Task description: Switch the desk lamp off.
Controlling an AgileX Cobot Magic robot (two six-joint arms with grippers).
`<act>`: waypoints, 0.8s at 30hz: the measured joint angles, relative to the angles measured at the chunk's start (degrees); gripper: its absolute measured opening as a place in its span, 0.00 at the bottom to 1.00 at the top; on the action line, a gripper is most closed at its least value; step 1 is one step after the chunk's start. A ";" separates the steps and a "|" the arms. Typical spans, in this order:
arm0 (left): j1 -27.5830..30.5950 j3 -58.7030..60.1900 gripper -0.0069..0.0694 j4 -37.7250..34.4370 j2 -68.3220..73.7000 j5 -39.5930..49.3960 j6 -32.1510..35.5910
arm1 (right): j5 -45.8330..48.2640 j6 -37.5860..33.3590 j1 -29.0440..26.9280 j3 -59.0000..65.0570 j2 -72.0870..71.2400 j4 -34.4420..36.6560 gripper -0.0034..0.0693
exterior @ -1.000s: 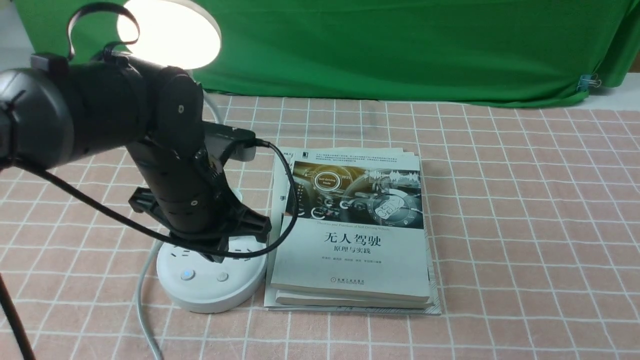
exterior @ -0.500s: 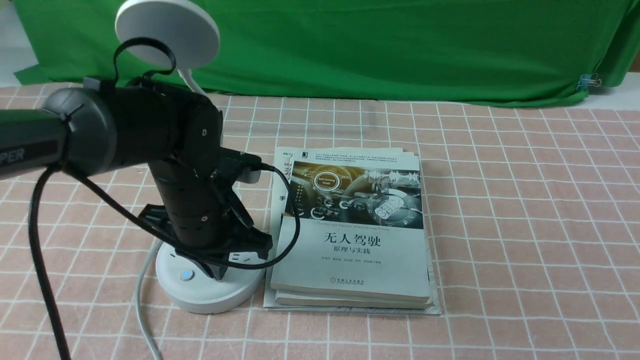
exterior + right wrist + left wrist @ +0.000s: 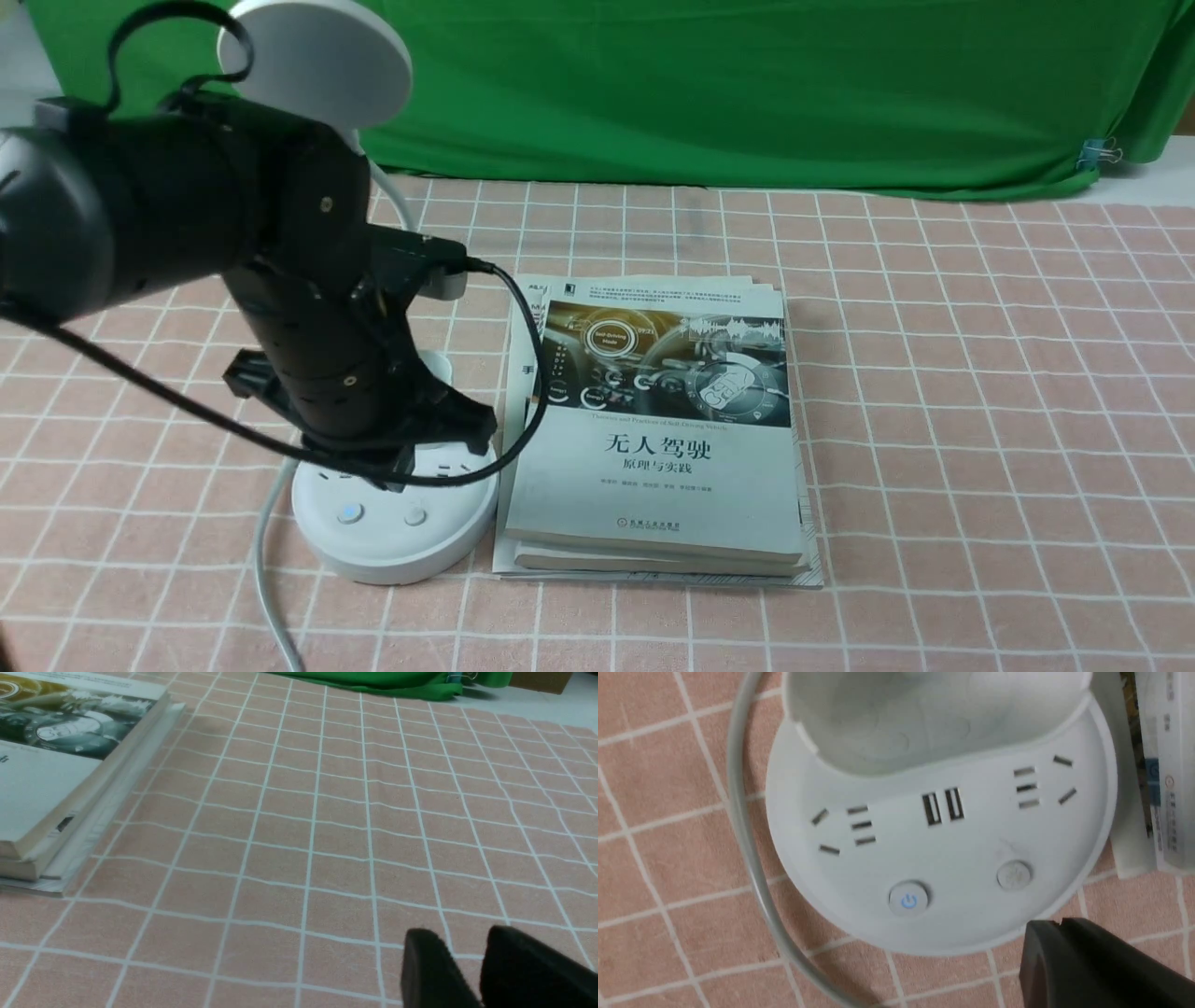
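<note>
Hovering my left gripper (image 3: 397, 474) above the lamp (image 3: 392, 546) base, fingertips together, holding nothing. The lamp, head unlit, stands just beside the books (image 3: 653, 485), at their 9 o'clock. My right gripper (image 3: 467, 963), narrowly parted, hangs over the cloth (image 3: 299, 826).

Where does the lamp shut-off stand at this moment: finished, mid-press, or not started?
Done: the desk lamp's disc head is dark; it glowed a second ago. In hand: the left claw hovers over the base, clear of the power button and the plain button. Left: nothing but retracting the arm, it seems.
</note>
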 joint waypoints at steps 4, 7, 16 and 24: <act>0.00 9.06 0.10 -2.76 -10.29 -4.96 0.00 | 0.00 0.00 0.00 0.00 0.00 0.00 0.38; 0.00 19.55 0.10 -5.67 -22.21 -13.49 0.00 | 0.00 0.00 0.00 0.00 0.00 0.00 0.38; 0.00 42.14 0.10 -9.80 -49.86 -38.33 0.01 | 0.00 0.00 0.00 0.00 0.00 0.00 0.38; 0.00 48.21 0.10 -7.83 -57.92 -40.35 1.35 | 0.00 0.00 0.00 0.00 0.00 0.00 0.38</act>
